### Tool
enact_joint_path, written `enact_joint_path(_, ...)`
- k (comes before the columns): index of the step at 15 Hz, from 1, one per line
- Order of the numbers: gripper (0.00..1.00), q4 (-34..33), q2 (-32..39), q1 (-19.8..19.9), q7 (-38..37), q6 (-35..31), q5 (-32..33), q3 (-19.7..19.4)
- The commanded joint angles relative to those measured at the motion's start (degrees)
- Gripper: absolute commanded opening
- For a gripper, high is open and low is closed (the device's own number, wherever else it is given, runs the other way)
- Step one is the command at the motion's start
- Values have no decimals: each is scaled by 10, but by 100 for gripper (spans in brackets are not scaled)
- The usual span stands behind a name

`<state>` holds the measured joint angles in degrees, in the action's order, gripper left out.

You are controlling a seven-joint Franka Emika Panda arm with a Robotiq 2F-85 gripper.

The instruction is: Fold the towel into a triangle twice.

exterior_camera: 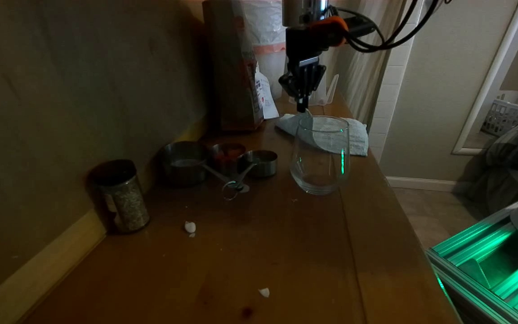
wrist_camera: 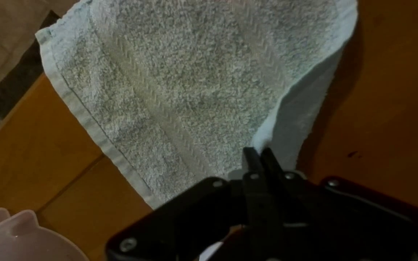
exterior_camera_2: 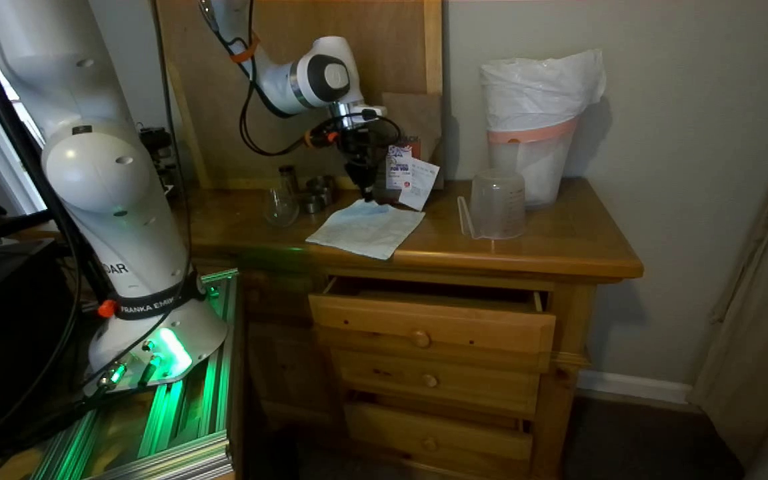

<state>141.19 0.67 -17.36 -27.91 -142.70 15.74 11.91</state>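
Wrist view: jaws closed on a raised edge of the towel, spread on the bench; whether its corner is caught, dimness hides. Best drawn low, diagonally across.

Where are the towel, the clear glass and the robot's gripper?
Towel (wrist_camera: 191,83), wrist view: its fuzzy middle.
Clear glass (exterior_camera: 319,163), in an exterior view: its side.
Gripper (wrist_camera: 259,151), wrist view: midway between its fingertips.

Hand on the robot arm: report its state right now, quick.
Hand: closed, holding a raised part of the towel between its fingertips.
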Motion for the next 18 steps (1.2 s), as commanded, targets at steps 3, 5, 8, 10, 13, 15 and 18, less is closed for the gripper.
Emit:
enact_joint_path(3,3,20,-4,30,-9,-1,13,-9)
enact_joint_path(5,3,36,-9,47,-14,-6,22,-20)
enact_joint_path(8,3,54,-17,67,-5,0,8,-33)
enact_joint_path(10,3,65,-25,78,-9,4,6,-40)
enact_joint_path(13,3,79,-32,92,-12,4,8,-48)
enact_joint_path(15,3,88,-37,99,-14,3,8,-51)
enact_joint_path(18,3,101,-50,104,-15,3,0,-50)
